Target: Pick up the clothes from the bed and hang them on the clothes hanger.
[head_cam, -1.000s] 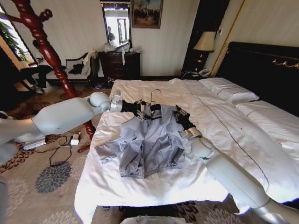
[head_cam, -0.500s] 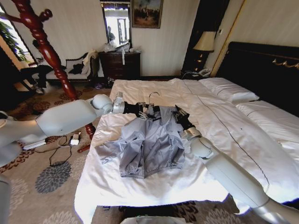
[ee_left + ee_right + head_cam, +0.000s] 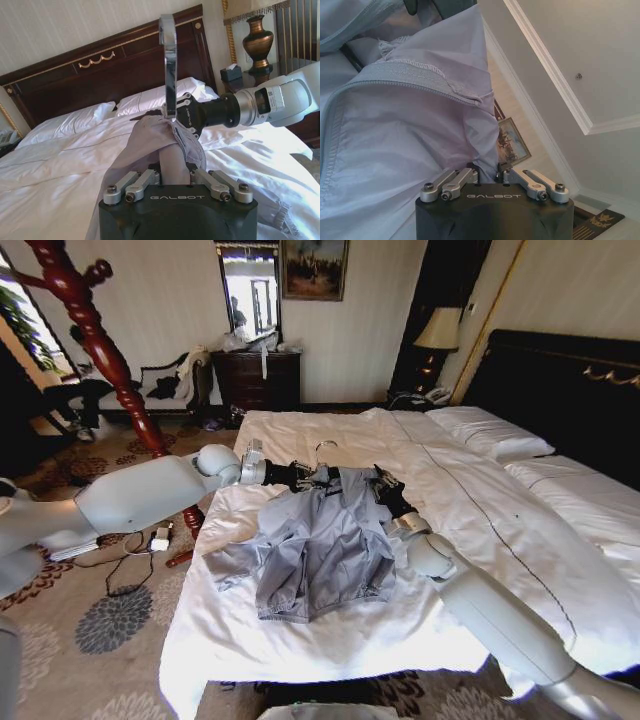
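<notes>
The clothes (image 3: 320,540), a pale grey-lavender jacket, lie spread on the bed (image 3: 500,510), hem toward me. The black clothes hanger (image 3: 330,472) sits inside the shoulders, its metal hook (image 3: 324,449) sticking up above the collar. My left gripper (image 3: 303,478) is shut on the jacket's left shoulder, and my right gripper (image 3: 386,490) is shut on the right shoulder. From the left wrist, the left gripper (image 3: 172,170) pinches the fabric (image 3: 150,145) below the upright hook (image 3: 170,65), with the right gripper (image 3: 187,114) facing it. From the right wrist, the right gripper (image 3: 489,172) clamps jacket cloth (image 3: 395,125).
A red wooden coat stand (image 3: 100,340) rises on the floor left of the bed. Cables and a small white box (image 3: 158,538) lie at its foot. The black headboard (image 3: 560,380), pillows (image 3: 490,435) and a bedside lamp (image 3: 437,330) are at the right.
My left arm has shifted slightly toward the bed and the hook has leaned a little left. The jacket's shoulders have bunched a bit; the right arm has barely moved.
</notes>
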